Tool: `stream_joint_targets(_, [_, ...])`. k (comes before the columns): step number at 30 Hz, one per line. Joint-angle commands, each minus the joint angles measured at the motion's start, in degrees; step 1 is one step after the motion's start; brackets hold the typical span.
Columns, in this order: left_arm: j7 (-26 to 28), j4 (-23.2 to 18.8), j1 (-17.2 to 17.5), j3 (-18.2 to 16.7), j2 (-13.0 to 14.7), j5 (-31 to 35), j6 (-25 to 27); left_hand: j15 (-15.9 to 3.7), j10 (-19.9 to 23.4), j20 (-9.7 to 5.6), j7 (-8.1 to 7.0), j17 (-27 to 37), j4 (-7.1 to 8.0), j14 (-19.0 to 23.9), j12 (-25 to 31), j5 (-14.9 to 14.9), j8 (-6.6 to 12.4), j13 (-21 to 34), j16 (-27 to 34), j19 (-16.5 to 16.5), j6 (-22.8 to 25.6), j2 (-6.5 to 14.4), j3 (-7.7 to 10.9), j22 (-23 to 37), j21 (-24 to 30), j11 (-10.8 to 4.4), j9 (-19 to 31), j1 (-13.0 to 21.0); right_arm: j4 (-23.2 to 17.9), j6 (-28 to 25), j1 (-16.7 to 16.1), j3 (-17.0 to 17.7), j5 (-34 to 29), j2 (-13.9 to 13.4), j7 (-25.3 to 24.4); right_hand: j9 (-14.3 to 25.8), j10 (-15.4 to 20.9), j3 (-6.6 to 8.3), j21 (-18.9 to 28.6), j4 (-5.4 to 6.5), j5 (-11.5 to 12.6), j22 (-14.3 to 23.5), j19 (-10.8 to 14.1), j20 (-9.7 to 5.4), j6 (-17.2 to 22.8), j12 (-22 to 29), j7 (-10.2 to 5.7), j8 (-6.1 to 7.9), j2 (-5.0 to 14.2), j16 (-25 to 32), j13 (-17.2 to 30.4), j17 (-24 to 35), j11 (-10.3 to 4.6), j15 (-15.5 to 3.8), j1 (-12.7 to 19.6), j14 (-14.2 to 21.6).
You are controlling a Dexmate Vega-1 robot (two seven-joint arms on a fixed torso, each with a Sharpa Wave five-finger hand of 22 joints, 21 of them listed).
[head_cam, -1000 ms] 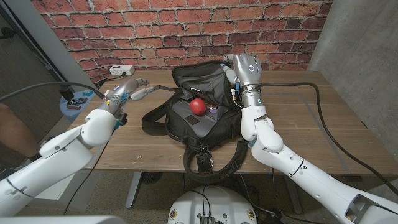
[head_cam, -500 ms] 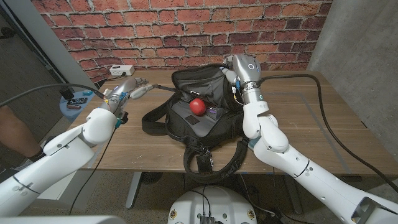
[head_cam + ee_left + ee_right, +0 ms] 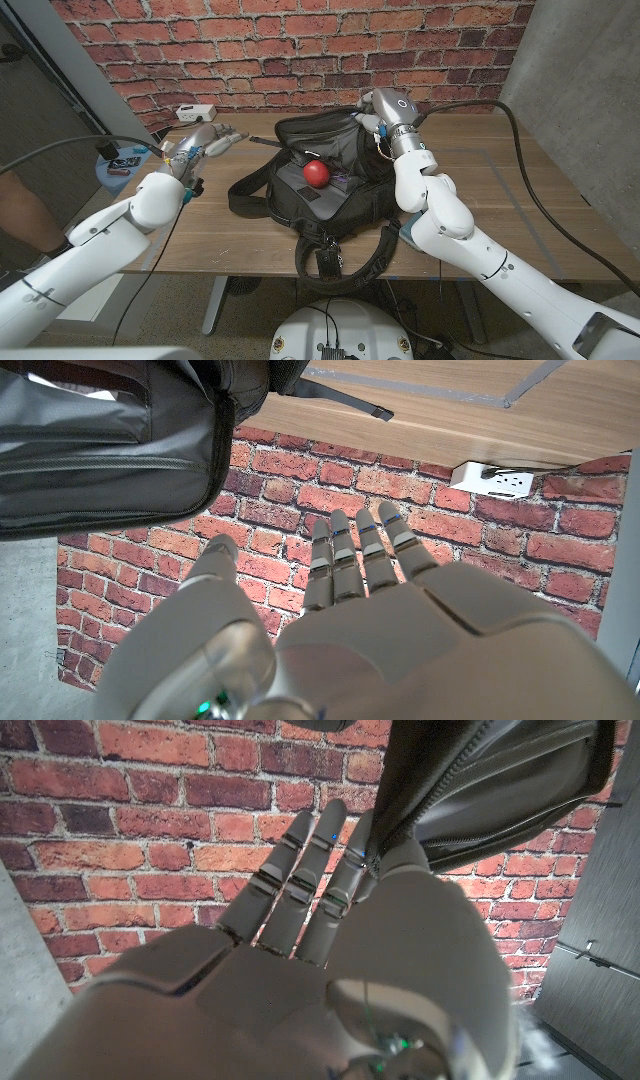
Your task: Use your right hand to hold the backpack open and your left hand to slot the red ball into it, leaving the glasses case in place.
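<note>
Right hand (image 3: 378,108): you pinch the backpack (image 3: 320,180) rim, holding it up.
Left hand (image 3: 205,142): yours, fingers spread, empty.
Red ball (image 3: 316,173): on the backpack.

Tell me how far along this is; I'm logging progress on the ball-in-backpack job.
Done: the round red ball already sits inside the open black fabric backpack. In hand: the right hand grips the bag's zippered rim, holding it open. The left hand hovers empty beside the bag, fingers apart. Left: letting go of the rim. I cannot make out the glasses case.
</note>
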Motion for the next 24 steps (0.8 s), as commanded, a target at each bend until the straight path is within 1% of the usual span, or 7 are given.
stream_joint_targets(1, [0.4,2.6,-1.2,0.0,-0.3,-2.0,-2.7,0.03,0.0,-0.15,0.25,0.1,0.23,0.1,0.2,0.5,-0.04,-0.1,-0.2,0.2,0.1,-0.1,0.35,0.0,0.2,0.04,0.2,-0.6,-3.0,-3.2,1.5,-0.1,3.0,-1.4,7.7,0.0,-0.8,0.14,-0.2,0.25,-0.2,0.0,-0.2,-4.56,-0.9,-0.5,0.25,-0.36,-0.04,-0.1,0.1,-0.1,0.4,-5.02,-0.6,-0.7])
stream_joint_targets(5, [1.3,4.4,-1.3,-0.1,-1.4,-3.1,-5.9,0.08,-0.1,-0.28,0.13,0.1,0.3,0.2,0.2,0.5,-0.16,-0.1,-0.2,0.3,-0.1,0.1,0.46,0.0,0.3,0.09,0.2,-0.8,-3.4,-3.4,1.7,0.2,4.6,-2.2,8.7,0.0,-2.0,0.26,-0.3,0.18,-0.4,0.0,-0.4,-4.48,-1.6,-1.2,0.43,-0.74,-0.16,-0.3,-0.2,-0.3,0.38,-4.94,-0.7,-1.7])
stream_joint_targets(8, [1.7,4.9,-1.4,0.2,-1.6,-3.2,-6.4,0.04,-0.2,-0.3,0.1,0.0,0.34,0.1,0.1,0.6,-0.18,-0.1,-0.3,0.4,-0.1,0.2,0.53,0.0,0.3,-0.1,0.2,-0.9,-4.0,-3.1,2.1,0.9,7.1,-3.2,10.4,0.0,-2.5,0.28,-0.5,0.33,-0.5,0.0,-0.5,-4.41,-2.4,-1.5,0.58,-1.13,-0.15,-0.5,-0.4,-0.6,0.34,-4.8,-1.0,-2.8])
stream_joint_targets(12, [1.9,5.2,-1.4,0.6,-1.5,-3.3,-6.3,0.08,-0.2,-0.32,0.09,0.0,0.39,0.0,0.1,0.6,-0.19,-0.1,-0.3,0.3,-0.1,0.3,0.6,0.0,0.3,-0.16,0.2,-1.0,-5.0,-3.8,3.4,1.2,9.9,-4.7,13.6,0.0,-5.0,0.19,-0.8,0.61,-0.7,0.0,-1.1,-3.97,-4.1,-2.9,1.07,-2.0,-0.32,-0.7,-1.0,-1.1,1.02,-4.58,-1.8,-5.0])
stream_joint_targets(16, [1.9,5.1,-1.4,0.8,-1.3,-3.5,-5.9,0.06,-0.2,-0.35,0.08,-0.1,0.44,0.0,0.1,0.6,-0.18,-0.1,-0.4,0.3,0.0,0.4,0.68,0.0,0.3,-0.26,0.2,-1.1,-6.2,-5.8,5.0,1.0,12.3,-6.1,17.2,0.0,-7.9,0.07,-1.4,0.99,-0.9,-0.1,-2.1,-3.35,-7.4,-4.5,1.86,-3.59,-0.4,-0.8,-1.6,-1.7,2.01,-4.22,-2.7,-7.6])
stream_joint_targets(22, [2.2,5.2,-1.8,1.3,-1.4,-4.1,-5.6,0.14,-0.2,-0.39,0.08,-0.1,0.49,0.1,0.1,0.7,-0.19,-0.1,-0.4,0.3,0.0,0.5,0.81,0.0,0.3,-0.23,0.2,-1.3,-7.4,-6.9,6.5,1.2,16.1,-8.3,19.4,-0.1,-10.2,-0.38,-2.0,1.52,-1.0,-0.1,-3.4,-2.94,-9.3,-5.8,2.53,-4.52,-0.74,-0.8,-2.1,-2.2,3.04,-3.81,-4.0,-10.0])
stream_joint_targets(24, [2.1,5.2,-1.9,1.5,-1.4,-4.4,-5.4,0.11,-0.2,-0.42,0.08,-0.2,0.5,0.0,0.1,0.7,-0.24,-0.1,-0.5,0.3,-0.1,0.5,0.86,0.0,0.3,-0.22,0.2,-1.3,-7.8,-7.2,7.4,1.2,17.8,-9.3,20.7,-0.1,-11.8,-0.45,-2.1,1.64,-1.0,-0.1,-3.6,-2.68,-9.6,-6.7,2.9,-4.68,-0.74,-0.5,-2.4,-2.2,3.95,-3.97,-4.4,-10.6])
